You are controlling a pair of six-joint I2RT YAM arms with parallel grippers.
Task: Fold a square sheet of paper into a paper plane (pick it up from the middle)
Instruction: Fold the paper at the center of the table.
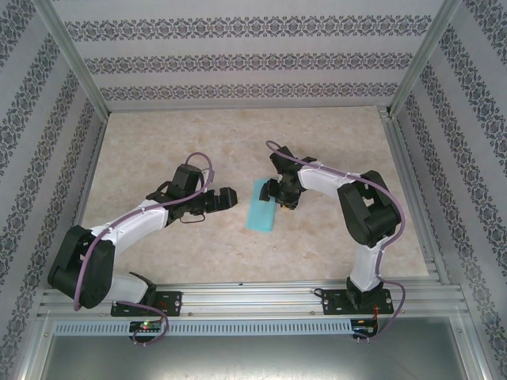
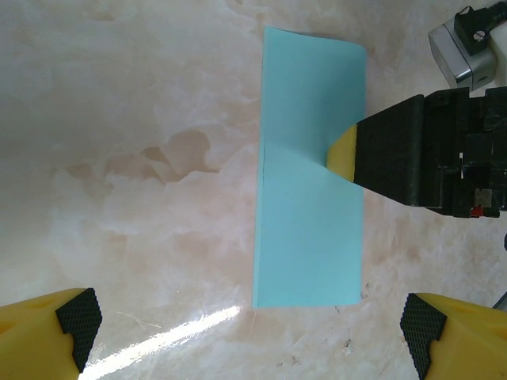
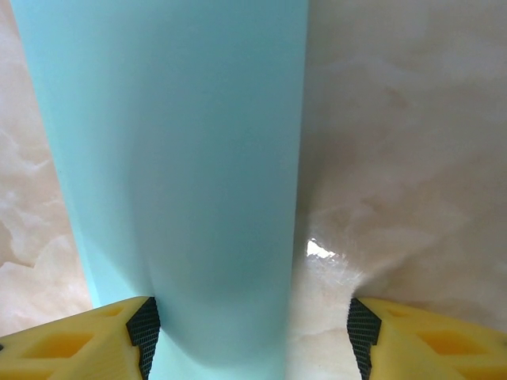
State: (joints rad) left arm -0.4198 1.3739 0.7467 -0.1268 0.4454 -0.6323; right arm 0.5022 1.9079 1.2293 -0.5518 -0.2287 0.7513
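The square sheet of paper point(image 1: 261, 207), turquoise, lies on the table folded into a narrow rectangle point(image 2: 310, 174), with its long fold edge on the right in the left wrist view. My right gripper point(image 1: 283, 198) stands at its right long edge, and one yellow fingertip point(image 2: 342, 154) rests on the paper's middle. In the right wrist view the upper layer point(image 3: 182, 158) bulges up between the open jaws of my right gripper point(image 3: 253, 332). The left pad point(image 3: 144, 324) is against the paper and the right pad point(image 3: 360, 332) is over bare table. My left gripper point(image 1: 230, 198) point(image 2: 252, 324) is wide open, just left of the sheet.
The beige marbled tabletop point(image 1: 238, 142) is bordered by patterned walls point(image 1: 245, 47) at the back and sides. An aluminium rail point(image 1: 253, 297) with the arm bases runs along the near edge. A glare streak point(image 2: 158, 340) lies on the table near my left fingers.
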